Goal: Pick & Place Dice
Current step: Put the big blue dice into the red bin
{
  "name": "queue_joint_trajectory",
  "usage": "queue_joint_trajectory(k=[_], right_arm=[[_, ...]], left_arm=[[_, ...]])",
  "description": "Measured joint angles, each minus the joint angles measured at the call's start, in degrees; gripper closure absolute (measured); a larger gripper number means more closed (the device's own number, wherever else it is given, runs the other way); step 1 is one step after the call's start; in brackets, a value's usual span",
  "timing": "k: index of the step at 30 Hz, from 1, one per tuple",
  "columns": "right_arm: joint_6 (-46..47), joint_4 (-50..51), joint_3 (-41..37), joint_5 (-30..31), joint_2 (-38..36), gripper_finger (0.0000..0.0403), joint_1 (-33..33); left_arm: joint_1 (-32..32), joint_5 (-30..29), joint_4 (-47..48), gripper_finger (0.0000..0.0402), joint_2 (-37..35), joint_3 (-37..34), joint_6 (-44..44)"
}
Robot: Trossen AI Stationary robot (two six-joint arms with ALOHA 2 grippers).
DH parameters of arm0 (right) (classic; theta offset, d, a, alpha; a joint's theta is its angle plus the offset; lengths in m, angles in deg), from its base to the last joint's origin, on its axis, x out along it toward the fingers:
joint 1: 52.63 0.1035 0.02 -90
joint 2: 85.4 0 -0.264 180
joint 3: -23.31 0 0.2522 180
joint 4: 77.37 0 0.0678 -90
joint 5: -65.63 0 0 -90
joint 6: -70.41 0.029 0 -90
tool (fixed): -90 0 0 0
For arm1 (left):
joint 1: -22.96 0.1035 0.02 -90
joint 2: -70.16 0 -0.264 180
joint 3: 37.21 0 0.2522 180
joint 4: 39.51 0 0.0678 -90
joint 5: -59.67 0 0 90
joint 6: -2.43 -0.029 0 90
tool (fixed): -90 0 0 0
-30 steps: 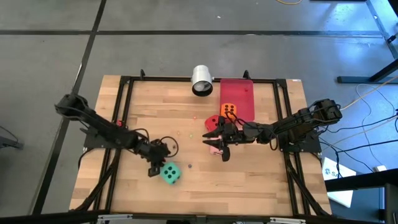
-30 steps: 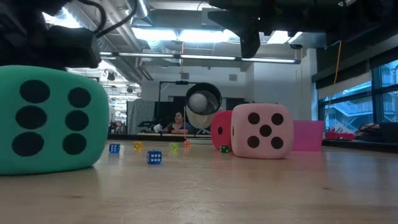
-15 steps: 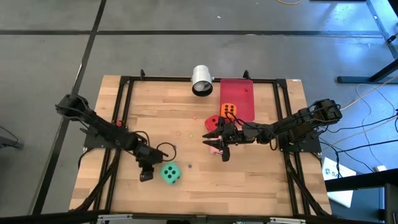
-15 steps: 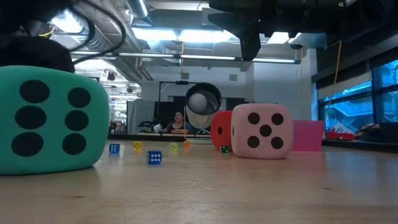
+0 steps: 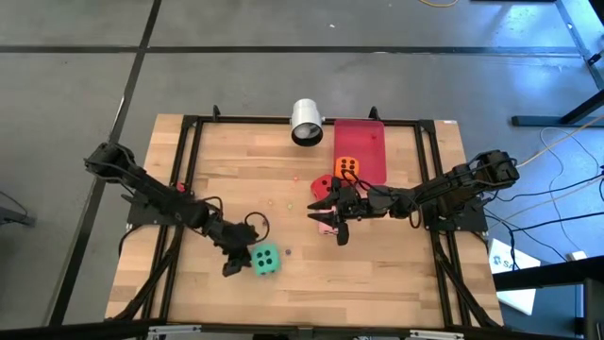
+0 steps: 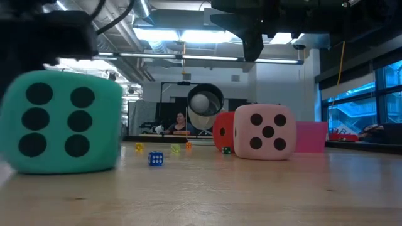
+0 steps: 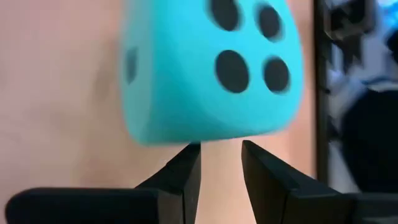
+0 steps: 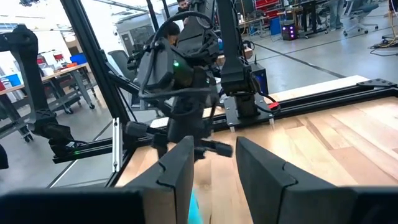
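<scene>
The green die point(image 5: 264, 260) sits on the table near the front and fills the left of the low view point(image 6: 63, 122). My left gripper point(image 5: 242, 263) is part open, with its fingertips at the die's left side point(image 7: 211, 118). The pink die point(image 5: 327, 226) rests on the table at mid-table, and the red die point(image 5: 323, 181) sits just behind it. The orange die point(image 5: 347, 166) lies on the red tray point(image 5: 363, 137). My right gripper point(image 5: 330, 215) is part open and hovers above the pink die point(image 6: 267, 132), touching nothing. My left gripper pushes the green die with the tips of its part-open fingers point(image 7: 193, 158), which meet the edge of the die's left-hand face point(image 7: 205, 138). The fingers come slantwise down from the table's left side. The die sits on the table.
A white cup point(image 5: 307, 123) lies on its side at the far edge beside the tray. Several tiny coloured dice point(image 6: 156, 159) are scattered on the wood between the big dice. A black frame point(image 5: 189, 170) runs along the table's left, right and far sides.
My left gripper drew back toward the table's left and near edge, then came right again against the green die. The die has slid a little toward the table's right and turned slightly. My right gripper has kept still.
</scene>
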Motion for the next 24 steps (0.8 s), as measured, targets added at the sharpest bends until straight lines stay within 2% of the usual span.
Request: queue_joint_trajectory(k=[7,14,16,21,24], right_arm=[[0.0,0.0,0.0,0.0,0.0,0.0282,0.0],[0.0,0.1,0.0,0.0,0.0,0.0282,0.0],[0.0,0.1,0.0,0.0,0.0,0.0282,0.0],[0.3,1.3,0.0,0.0,0.0,0.0282,0.0],[0.2,2.2,0.0,0.0,0.0,0.0282,0.0]], left_arm=[[4.1,-6.5,-1.9,0.0293,0.0,0.0,-9.4],[7.7,-7.5,-4.0,0.0293,0.0,0.0,-17.2],[8.5,-4.1,-3.4,0.0293,0.0,0.0,-16.6],[8.7,10.8,-3.0,0.0293,0.0,0.0,-9.6],[6.9,12.9,-4.6,0.0293,0.0,0.0,-6.5]])
